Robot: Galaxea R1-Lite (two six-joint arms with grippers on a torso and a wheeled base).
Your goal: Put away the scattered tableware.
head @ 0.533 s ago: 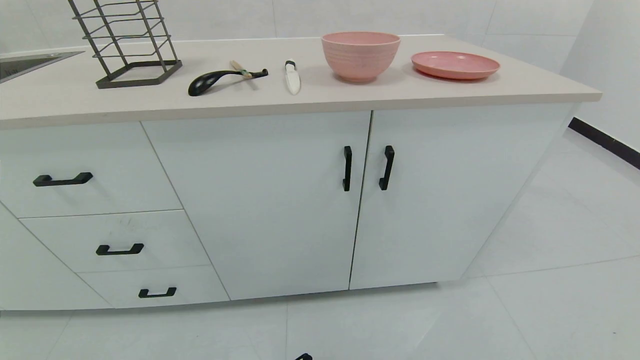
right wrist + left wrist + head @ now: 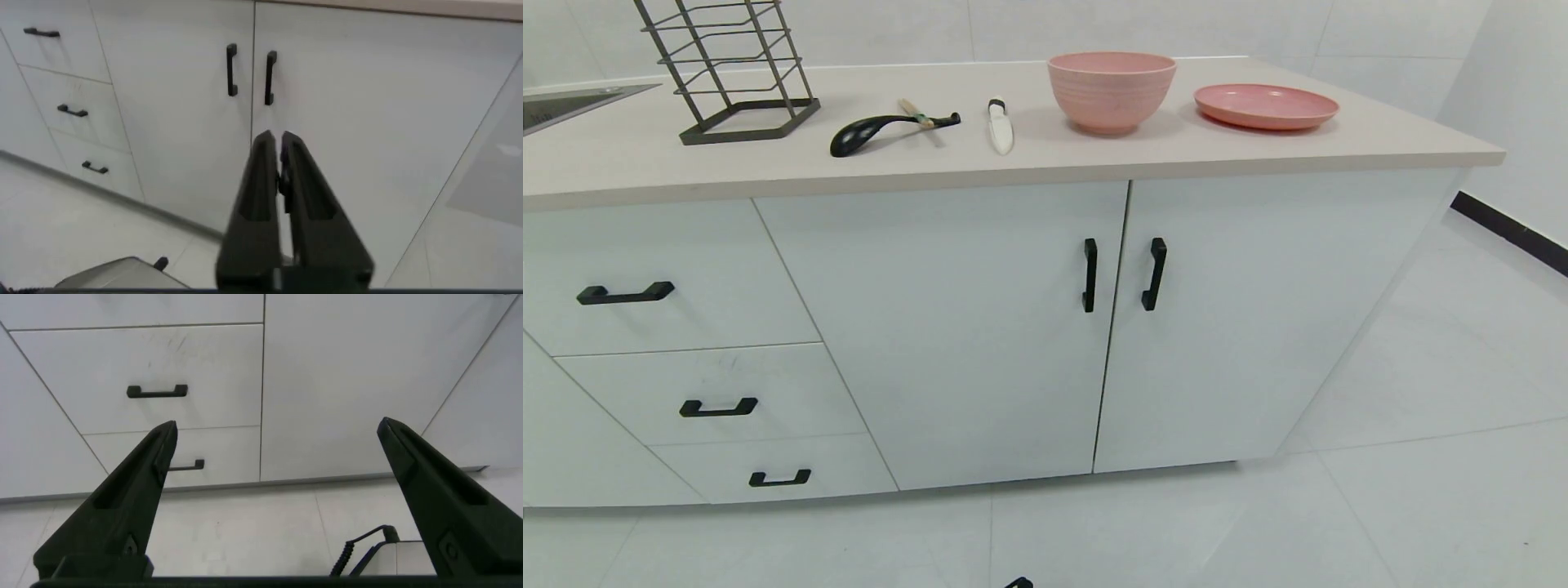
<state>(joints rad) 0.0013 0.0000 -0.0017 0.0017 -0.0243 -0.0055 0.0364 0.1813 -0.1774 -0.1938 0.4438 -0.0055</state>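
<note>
White cabinet doors (image 2: 980,327) stand nearest you, both shut, with their black handles (image 2: 1089,275) side by side. The three drawers (image 2: 686,269) to the left are shut as well. Nothing looks stowed, so you should judge the task as barely begun, with every piece left to put away.

Up on the beige countertop (image 2: 1094,159), toward the front, lies the black spoon (image 2: 849,139). The chopsticks (image 2: 916,114) cross at its handle; which lies on top you cannot tell. The white knife (image 2: 1000,131) is near them. A little farther back sits the pink bowl (image 2: 1111,90), upright, with the pink plate (image 2: 1266,106) near it on the right and not touching. The wire rack (image 2: 805,108) stands toward the back left, and no tableware shows in it.

Your left gripper (image 2: 276,425) hangs low facing the drawers, its fingers spread wide with nothing between them. Your right gripper (image 2: 275,137) faces the double doors with its fingers pressed together, holding and touching nothing. Both are well apart from the tableware.
</note>
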